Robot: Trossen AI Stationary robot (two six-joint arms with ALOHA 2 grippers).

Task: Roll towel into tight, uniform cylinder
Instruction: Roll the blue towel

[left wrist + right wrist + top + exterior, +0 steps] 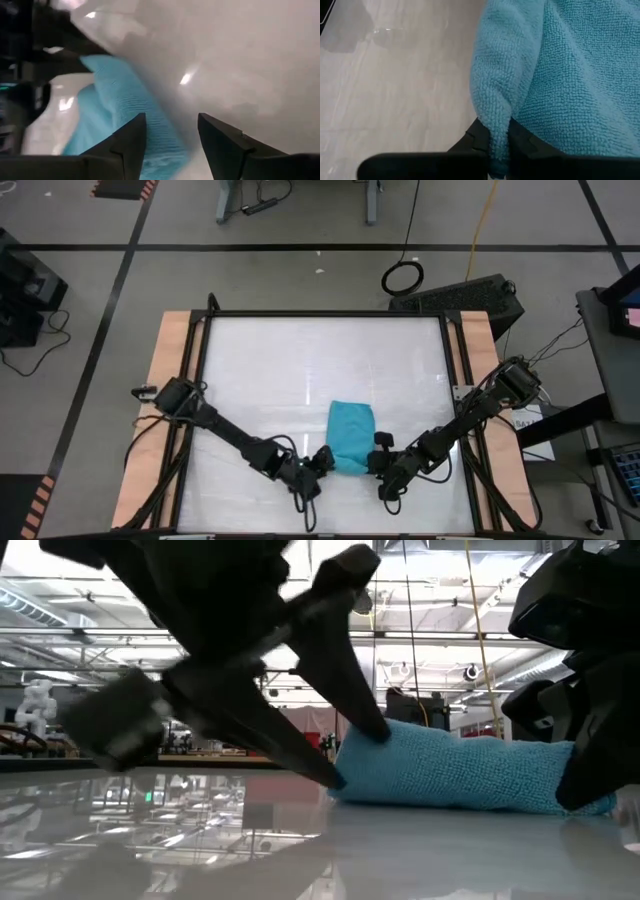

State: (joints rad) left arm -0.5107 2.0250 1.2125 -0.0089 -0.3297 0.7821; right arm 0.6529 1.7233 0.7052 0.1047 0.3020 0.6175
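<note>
The turquoise towel [351, 432] lies as a folded rectangle on the white tabletop, near the middle of its near edge. In the low view the towel [450, 770] is a low lump resting on its underside. My left gripper [322, 461] stands open at the towel's near left corner. One finger [378, 730] is over the top of the towel's end and the other [330, 778] is low beside it. My right gripper [380, 456] is at the towel's near right corner, shut on it. My left gripper has its open fingers on either side of the towel's edge [165, 147], which reaches into the gap; I cannot tell whether they touch it. My right gripper pinches a raised fold of the towel's edge [499, 135] between its two fingers, slanting down from the near right. The fold is pinched thin. The rest of the towel lies on the table.
The white tabletop [320, 360] stretches bare beyond the towel toward the far edge. Black frame rails and wooden side strips [172, 380] border the table on both sides. Cables hang by both arms near the front edge.
</note>
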